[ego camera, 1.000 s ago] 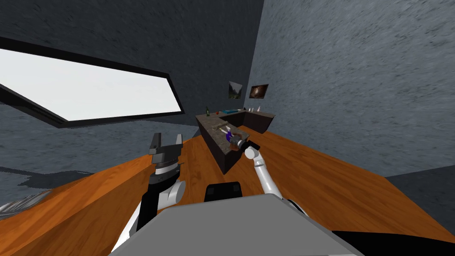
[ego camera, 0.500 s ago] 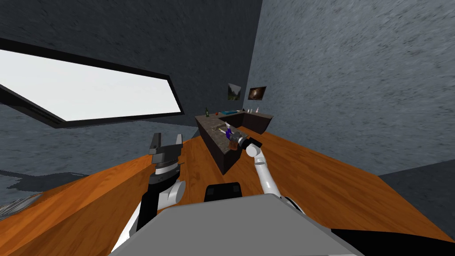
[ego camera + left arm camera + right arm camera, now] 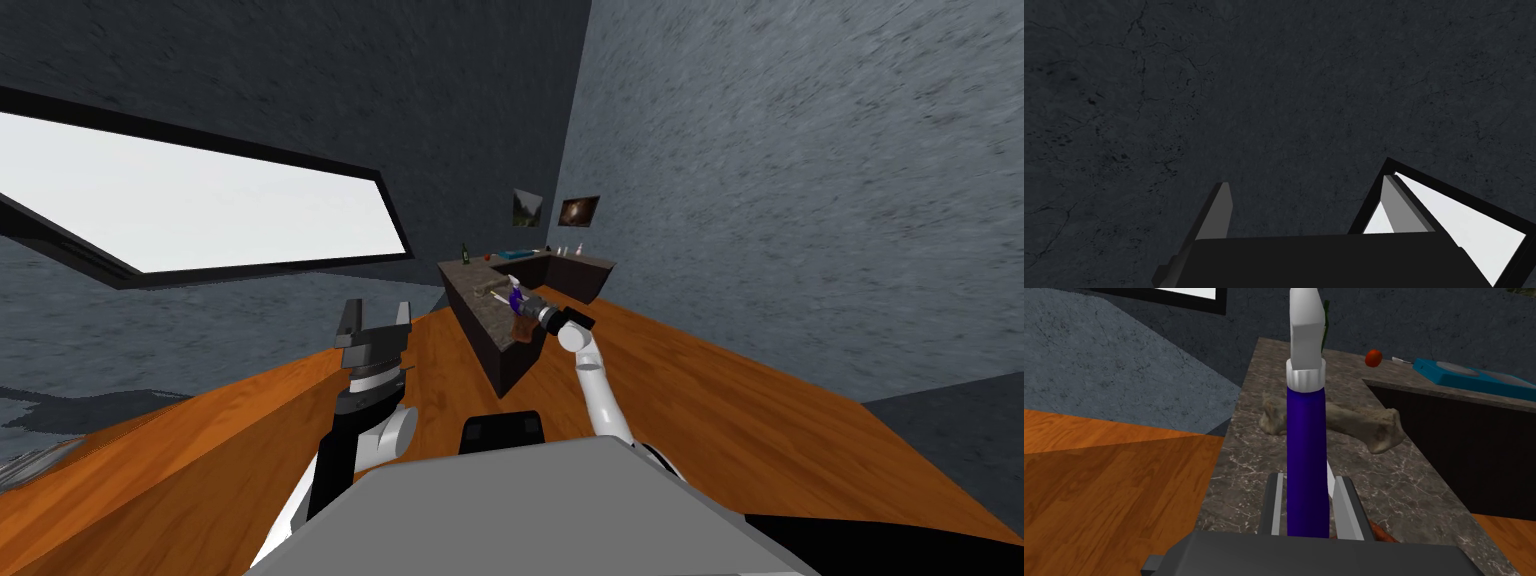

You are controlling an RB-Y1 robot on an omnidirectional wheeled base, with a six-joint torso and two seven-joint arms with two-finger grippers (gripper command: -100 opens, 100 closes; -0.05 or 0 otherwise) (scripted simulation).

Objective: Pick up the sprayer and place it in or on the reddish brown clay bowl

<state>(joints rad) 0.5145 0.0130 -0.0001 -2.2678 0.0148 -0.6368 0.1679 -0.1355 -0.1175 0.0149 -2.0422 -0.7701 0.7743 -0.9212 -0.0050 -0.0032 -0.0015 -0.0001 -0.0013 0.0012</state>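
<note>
Clerk: As stock is tallied, what is entered against the right gripper (image 3: 1309, 478)?

Keeper: One sprayer (image 3: 1306, 438), purple body with white collar and head, is clamped between its two fingers and held over the marbled counter (image 3: 1249, 478). One reddish brown bowl (image 3: 1378, 534) is glimpsed as a sliver just beside one finger, mostly hidden under the gripper's body.

Clerk: What is changed since a second ago?

Keeper: Hand and sprayer are seen slightly higher over the counter in the head view. The left gripper (image 3: 1306, 180) is unmoved, raised beside the chest, with its fingers spread and nothing held.

Clerk: What else is listed?

Keeper: One pale bone-shaped piece (image 3: 1344, 423) is laid across the counter just beyond the sprayer. One green bottle (image 3: 1325, 315) is largely hidden behind the sprayer's head. One red round item (image 3: 1373, 358) and one teal tray (image 3: 1464, 378) are set farther back. Two pictures (image 3: 529, 207) are hung on the wall. Orange wooden floor (image 3: 1114, 488) is seen beside the counter.
</note>
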